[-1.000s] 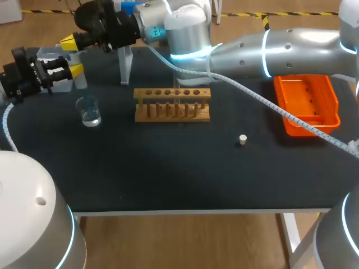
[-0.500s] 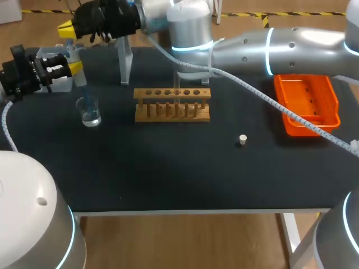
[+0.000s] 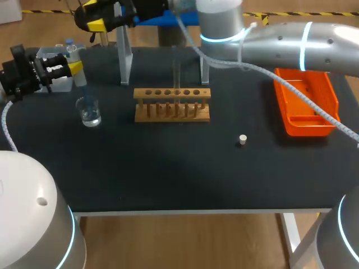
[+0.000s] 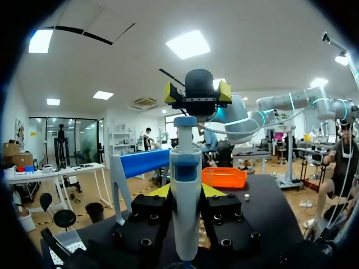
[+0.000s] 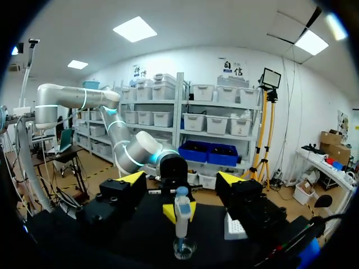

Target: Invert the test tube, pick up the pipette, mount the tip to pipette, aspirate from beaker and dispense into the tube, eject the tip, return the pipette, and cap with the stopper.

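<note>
My left gripper (image 3: 74,65) is shut on the white-and-blue pipette (image 3: 73,59) and holds it upright at the table's left. The pipette's tip points down into the glass beaker (image 3: 89,111). In the left wrist view the pipette (image 4: 185,202) stands between the fingers of the left gripper (image 4: 185,193), with my right gripper (image 4: 197,96) above and behind its top. My right gripper (image 3: 93,17) hangs open at the far left, clear of the pipette. From it I see the pipette (image 5: 182,213) and the beaker (image 5: 184,248) ahead. A clear tube (image 3: 176,75) stands in the wooden rack (image 3: 172,104). The small stopper (image 3: 242,139) lies right of the rack.
An orange tray (image 3: 305,103) sits at the right edge. A white tip box (image 3: 54,84) stands behind the left gripper, and it shows as the tip box (image 5: 235,227) beside the beaker. The pipette stand (image 3: 124,61), with a blue bar on top, rises at the back.
My right gripper was shut just above the pipette's top. It has since drawn up and back from it and opened. The left gripper and pipette have stayed put.
</note>
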`<state>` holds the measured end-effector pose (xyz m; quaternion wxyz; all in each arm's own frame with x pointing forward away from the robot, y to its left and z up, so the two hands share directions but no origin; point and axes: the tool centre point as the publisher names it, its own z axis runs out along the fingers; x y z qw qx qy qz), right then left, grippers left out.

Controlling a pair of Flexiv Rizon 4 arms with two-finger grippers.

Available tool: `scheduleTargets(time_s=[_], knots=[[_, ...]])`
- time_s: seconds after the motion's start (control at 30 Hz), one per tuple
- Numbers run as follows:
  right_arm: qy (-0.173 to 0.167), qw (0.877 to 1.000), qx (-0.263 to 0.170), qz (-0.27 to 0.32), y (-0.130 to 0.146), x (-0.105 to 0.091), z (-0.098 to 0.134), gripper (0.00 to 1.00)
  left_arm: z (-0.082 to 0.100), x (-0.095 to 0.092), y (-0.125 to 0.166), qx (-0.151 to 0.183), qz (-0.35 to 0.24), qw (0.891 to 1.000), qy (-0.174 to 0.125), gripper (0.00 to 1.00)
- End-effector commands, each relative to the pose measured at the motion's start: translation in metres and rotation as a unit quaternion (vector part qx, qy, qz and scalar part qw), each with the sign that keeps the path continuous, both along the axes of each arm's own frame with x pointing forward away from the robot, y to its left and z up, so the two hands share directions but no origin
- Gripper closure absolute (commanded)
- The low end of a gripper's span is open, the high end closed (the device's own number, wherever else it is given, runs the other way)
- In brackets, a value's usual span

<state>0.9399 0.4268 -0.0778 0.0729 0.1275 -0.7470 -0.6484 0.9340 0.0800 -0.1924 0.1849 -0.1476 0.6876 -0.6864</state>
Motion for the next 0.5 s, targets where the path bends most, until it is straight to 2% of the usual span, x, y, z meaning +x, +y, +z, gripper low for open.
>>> scheduleTargets(time_s=[0.03, 0.27, 0.5], knots=[[-0.012, 0.999, -0.027, -0.02, -0.062, -0.005, 0.003, 0.0, 0.0, 0.0, 0.001, -0.001, -0.002, 1.0, 0.0, 1.0], [-0.017, 0.998, -0.049, -0.042, -0.119, 0.002, -0.01, 0.0, 0.0, 0.0, 0.001, -0.001, -0.002, 1.0, 0.0, 1.0], [-0.01, 0.995, -0.065, -0.082, -0.163, 0.012, -0.036, 0.0, 0.0, 0.0, 0.001, -0.001, -0.002, 1.0, 0.0, 1.0]])
